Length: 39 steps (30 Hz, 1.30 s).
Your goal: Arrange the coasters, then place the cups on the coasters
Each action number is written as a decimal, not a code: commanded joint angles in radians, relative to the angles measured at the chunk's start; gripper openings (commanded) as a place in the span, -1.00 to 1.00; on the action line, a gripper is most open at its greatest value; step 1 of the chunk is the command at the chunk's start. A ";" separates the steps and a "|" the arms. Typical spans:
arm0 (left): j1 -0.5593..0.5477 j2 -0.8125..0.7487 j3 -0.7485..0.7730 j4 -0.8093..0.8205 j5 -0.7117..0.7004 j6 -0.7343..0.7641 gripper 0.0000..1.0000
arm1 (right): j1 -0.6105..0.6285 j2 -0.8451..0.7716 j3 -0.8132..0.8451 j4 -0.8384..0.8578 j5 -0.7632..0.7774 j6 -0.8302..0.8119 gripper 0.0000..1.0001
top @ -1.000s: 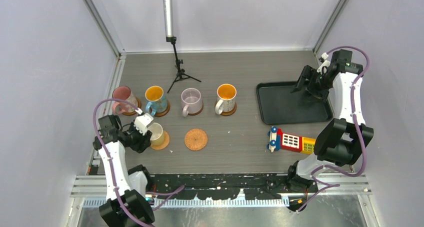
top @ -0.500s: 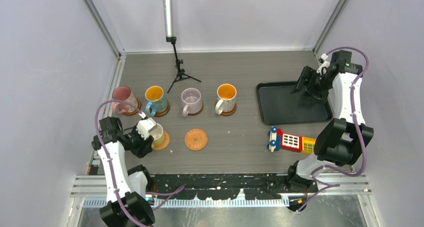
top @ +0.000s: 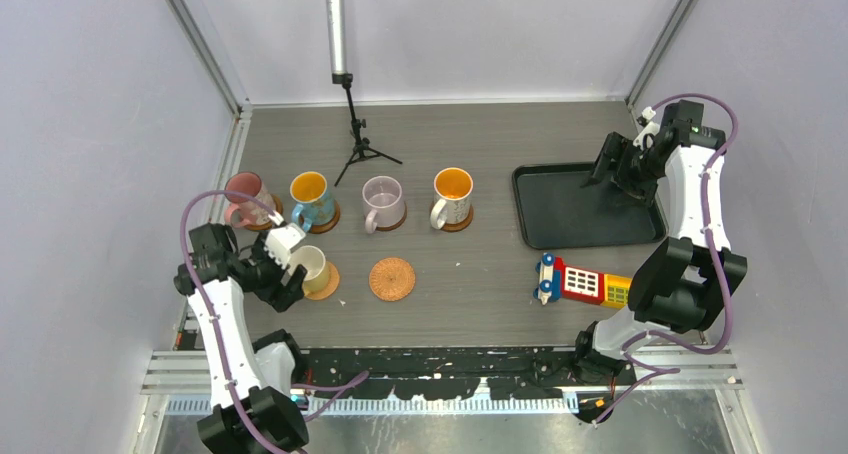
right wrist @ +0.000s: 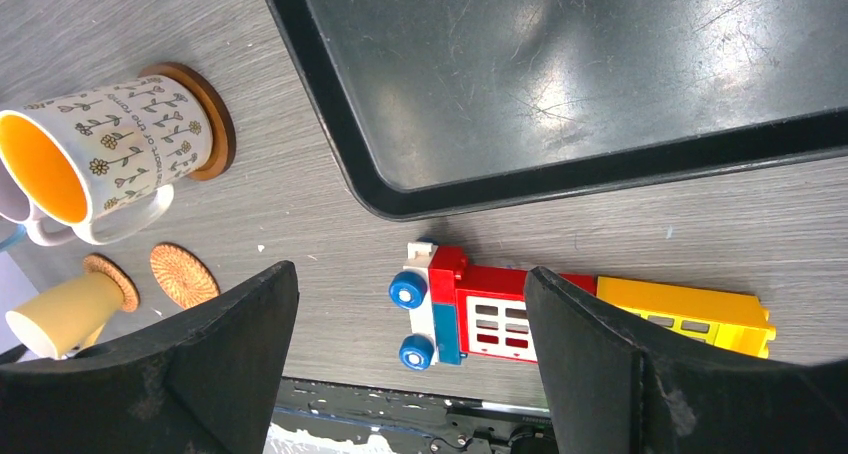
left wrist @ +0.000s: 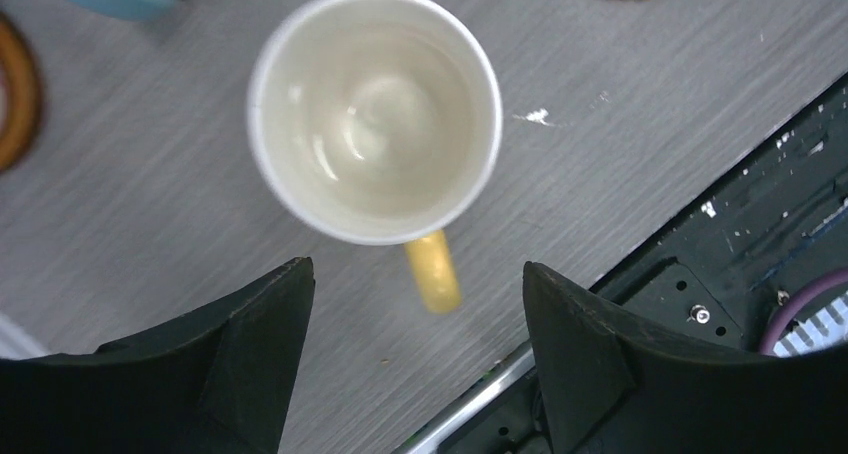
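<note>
Five handled ceramic mugs [top: 382,196] are sitting on round brown coasters [right wrist: 215,114], the yellow mug [top: 313,267] between the parted, empty jaws of the left gripper [left wrist: 414,279], while one woven orange-brown coaster [top: 391,279] is lying bare, awaiting a mug, and the right gripper [right wrist: 410,279] is hanging open-jawed over the black tray [top: 580,214].

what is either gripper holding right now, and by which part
Nothing is held. The left gripper is open either side of the handle of the yellow cup, not touching it. The right gripper is open and empty.
</note>
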 commanded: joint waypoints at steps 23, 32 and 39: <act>-0.469 0.391 0.565 0.236 -0.221 -0.666 0.89 | -0.137 0.180 0.341 -0.043 0.224 -0.076 0.91; -0.513 0.401 0.582 0.300 -0.234 -0.768 0.89 | -0.078 0.282 0.348 0.018 0.318 0.042 0.75; -0.514 0.383 0.561 0.324 -0.241 -0.806 0.89 | -0.049 0.350 0.298 0.086 0.421 0.130 0.73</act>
